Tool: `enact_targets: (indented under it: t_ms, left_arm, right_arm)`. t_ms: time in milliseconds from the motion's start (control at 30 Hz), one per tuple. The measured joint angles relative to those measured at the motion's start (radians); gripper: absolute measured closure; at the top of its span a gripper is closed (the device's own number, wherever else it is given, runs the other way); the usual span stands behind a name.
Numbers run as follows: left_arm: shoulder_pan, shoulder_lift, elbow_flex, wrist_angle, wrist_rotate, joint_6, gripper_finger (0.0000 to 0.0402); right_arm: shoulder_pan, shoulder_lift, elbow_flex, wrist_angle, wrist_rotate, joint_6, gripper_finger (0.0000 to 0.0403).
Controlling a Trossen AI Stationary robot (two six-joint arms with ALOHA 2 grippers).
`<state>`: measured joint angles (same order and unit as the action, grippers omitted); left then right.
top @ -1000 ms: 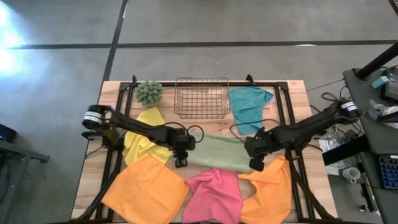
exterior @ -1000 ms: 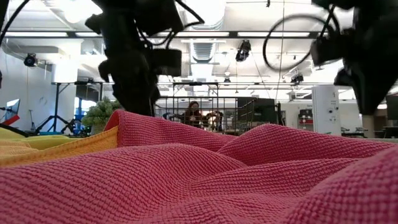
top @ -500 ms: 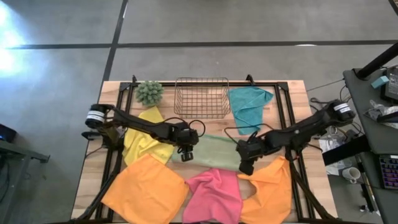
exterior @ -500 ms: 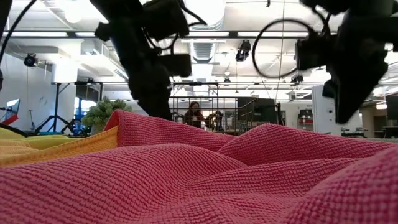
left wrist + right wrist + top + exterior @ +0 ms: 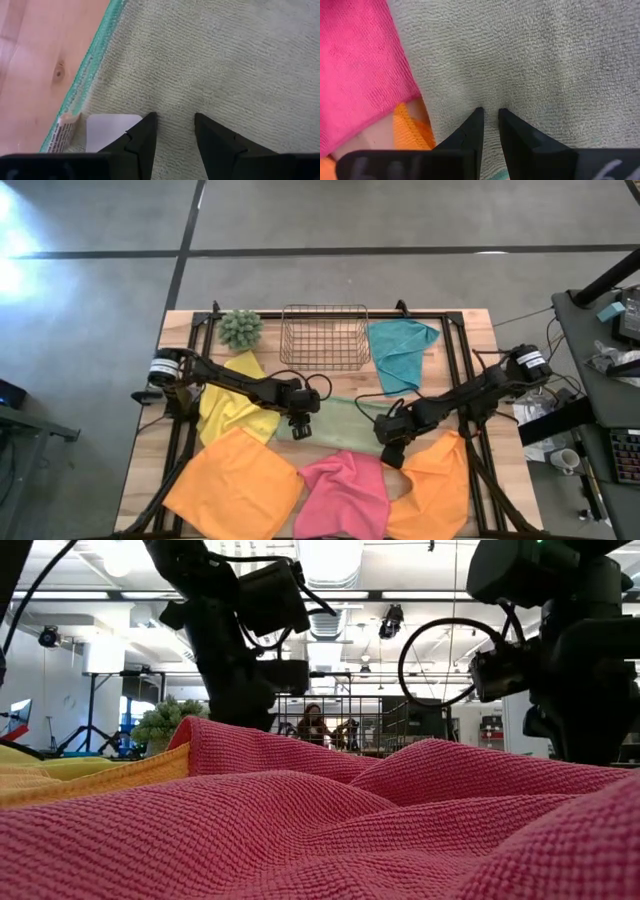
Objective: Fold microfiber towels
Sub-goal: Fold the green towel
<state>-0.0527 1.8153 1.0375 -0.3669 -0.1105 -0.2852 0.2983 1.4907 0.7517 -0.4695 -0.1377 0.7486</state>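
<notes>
A sage green towel lies spread flat at the table's middle, with a white tag at its stitched edge. My left gripper points down over the towel's left end, its fingers open just inside that edge beside the tag. My right gripper points down over the towel's near right part, its fingers a narrow gap apart, close to where the pink towel overlaps. Nothing sits between either pair of fingers. My left gripper has its fingertips right at the sage towel's surface near the tagged edge, pointing down; I cannot tell whether they touch. My right gripper has its fingertips right at the sage towel beside the pink towel's edge; I cannot tell whether they touch.
Around the sage towel lie a yellow towel, an orange towel, the pink towel, a second orange towel and a teal towel. A wire basket and a fuzzy plant ball stand at the far edge.
Both grippers have come down toward the sage towel. My right gripper has also gone toward the table's left, over the towel's near right part. The towels have stayed where they were.
</notes>
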Motion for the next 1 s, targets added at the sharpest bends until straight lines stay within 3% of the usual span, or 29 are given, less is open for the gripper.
enact_targets:
  t_ms: [400, 533, 633, 800, 1000]
  left_arm:
    - [-0.007, -0.01, -0.002, -0.009, 0.014, -0.11, 0.0282]
    - [-0.008, -0.012, -0.002, -0.008, 0.016, -0.228, 0.0282]
    - [-0.008, -0.013, -0.002, -0.007, 0.028, -0.306, 0.0282]
    - [-0.012, -0.013, -0.001, 0.017, 0.066, -0.311, 0.0282]
    - [-0.014, -0.011, -0.003, 0.186, 0.162, -0.28, 0.0282]
  right_arm:
    - [-0.134, -0.009, -0.001, -0.119, 0.113, -0.013, 0.0349]
    - [-0.164, -0.02, -0.001, -0.178, 0.127, -0.081, 0.0349]
    - [-0.181, -0.031, -0.002, -0.262, 0.196, -0.143, 0.0349]
    - [-0.22, -0.058, -0.006, -0.297, 0.265, -0.173, 0.035]
    - [-0.273, -0.06, -0.007, -0.294, 0.315, -0.191, 0.035]
